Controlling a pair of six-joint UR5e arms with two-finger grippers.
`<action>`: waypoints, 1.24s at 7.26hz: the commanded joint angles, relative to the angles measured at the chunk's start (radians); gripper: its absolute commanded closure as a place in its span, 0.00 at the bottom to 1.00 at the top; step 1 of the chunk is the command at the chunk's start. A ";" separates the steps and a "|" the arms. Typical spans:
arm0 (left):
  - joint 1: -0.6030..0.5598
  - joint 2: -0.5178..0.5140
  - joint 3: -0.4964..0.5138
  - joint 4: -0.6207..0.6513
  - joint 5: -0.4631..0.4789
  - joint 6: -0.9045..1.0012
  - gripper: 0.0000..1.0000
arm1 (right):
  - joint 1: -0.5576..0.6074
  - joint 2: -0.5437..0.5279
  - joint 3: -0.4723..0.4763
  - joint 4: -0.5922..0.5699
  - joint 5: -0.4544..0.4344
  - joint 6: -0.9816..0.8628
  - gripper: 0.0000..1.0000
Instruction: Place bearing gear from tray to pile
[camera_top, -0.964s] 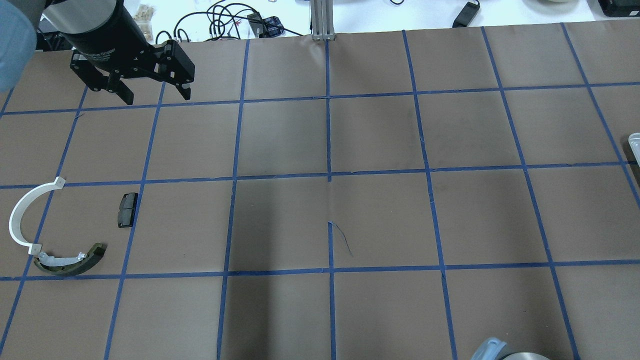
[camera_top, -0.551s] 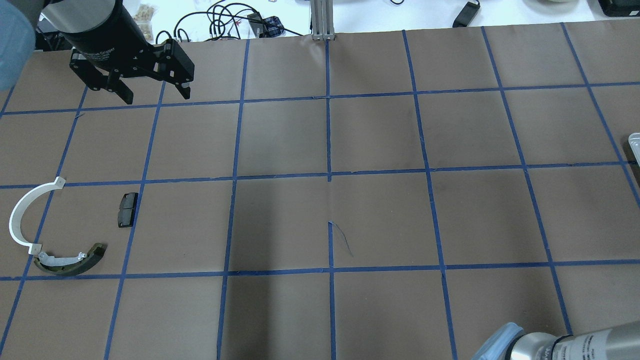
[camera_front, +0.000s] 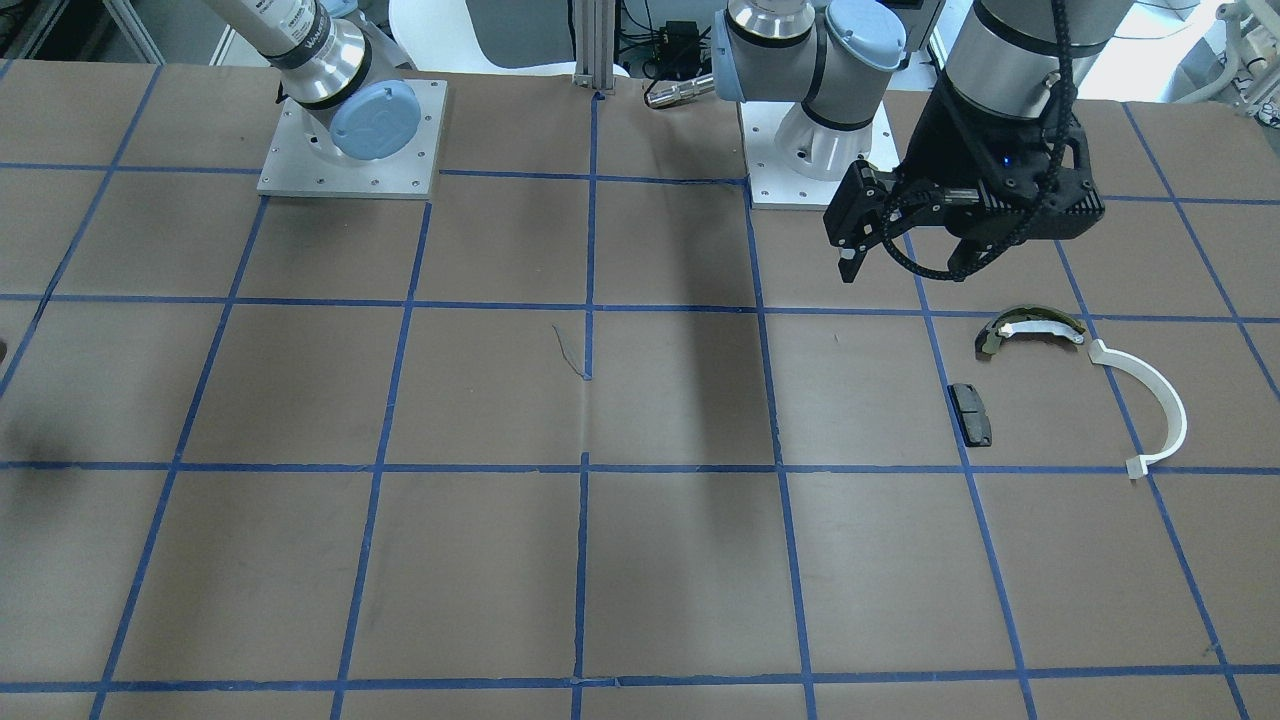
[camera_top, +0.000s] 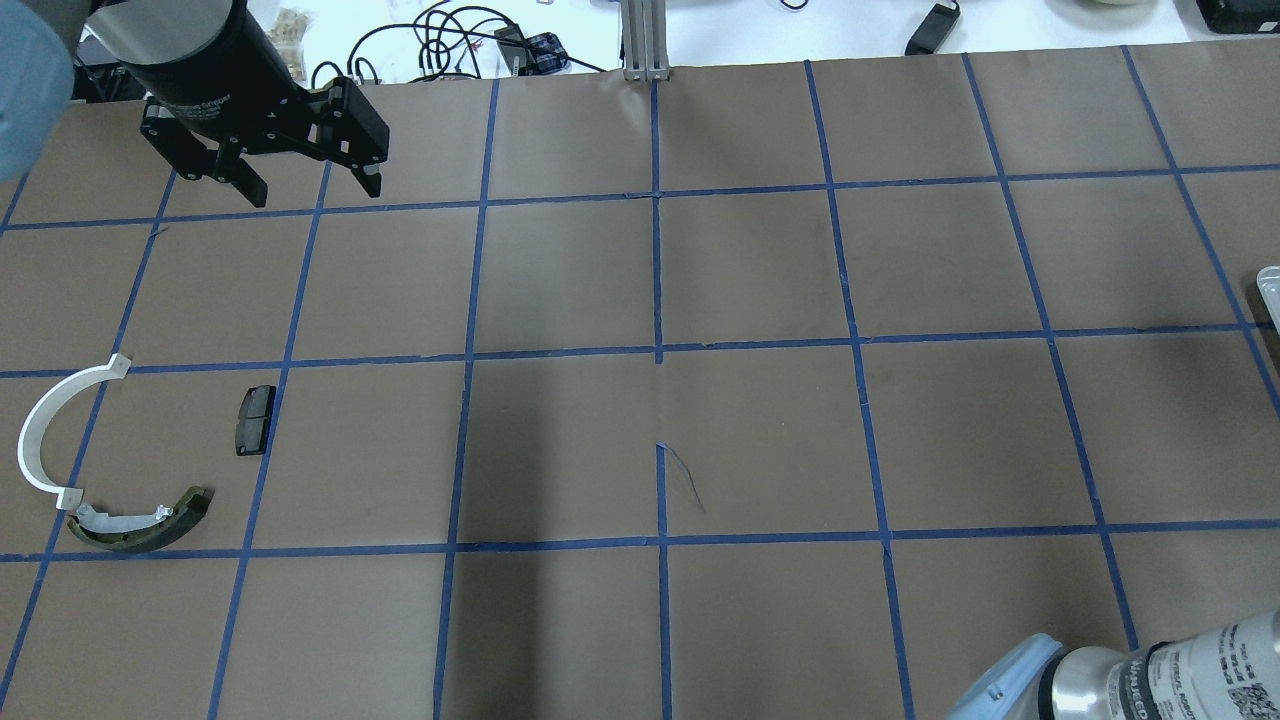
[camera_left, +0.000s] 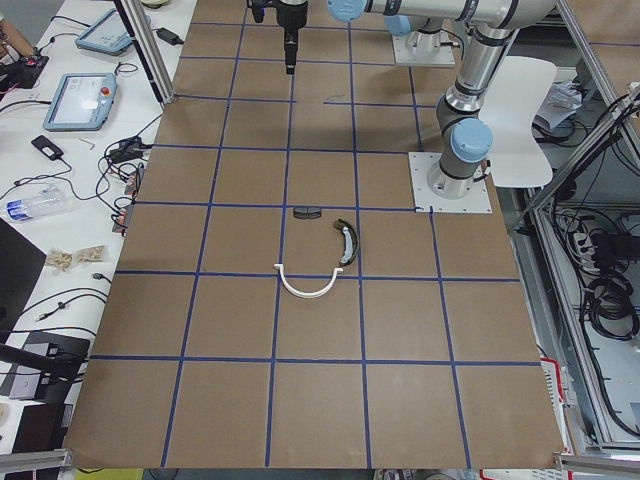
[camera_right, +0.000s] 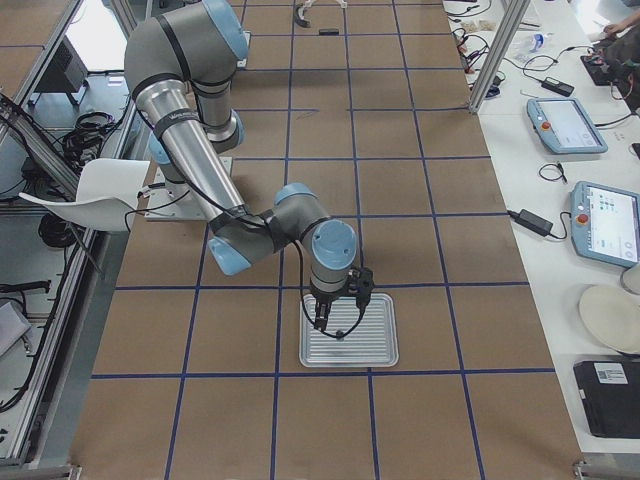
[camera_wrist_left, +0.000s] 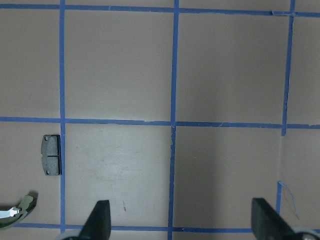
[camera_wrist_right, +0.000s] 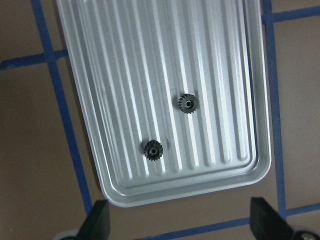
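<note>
Cut off at edges
Seen from above, the tray (camera_top: 1270, 290) peeks in at the right edge; the left wrist view cuts the curved shoe (camera_wrist_left: 22, 207), lower left.

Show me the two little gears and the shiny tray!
upper gear (camera_wrist_right: 188, 104), right wrist view, its middle hole.
lower gear (camera_wrist_right: 152, 149), right wrist view, its middle hole.
tray (camera_wrist_right: 120, 70), right wrist view, a bare ribbed part.

Upper gear (camera_wrist_right: 188, 104) and lower gear (camera_wrist_right: 152, 149) well apart on tray (camera_wrist_right: 240, 75), bare ribbed floor around each, rim nearby
</note>
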 joint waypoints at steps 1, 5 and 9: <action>0.001 -0.002 -0.003 0.012 0.000 0.001 0.00 | -0.002 0.085 -0.043 -0.037 0.004 0.011 0.04; 0.001 -0.011 0.006 0.012 0.000 -0.001 0.00 | 0.009 0.206 -0.149 -0.031 0.004 0.064 0.12; 0.001 -0.003 -0.002 0.018 0.002 0.001 0.00 | 0.046 0.232 -0.143 -0.032 0.004 0.108 0.37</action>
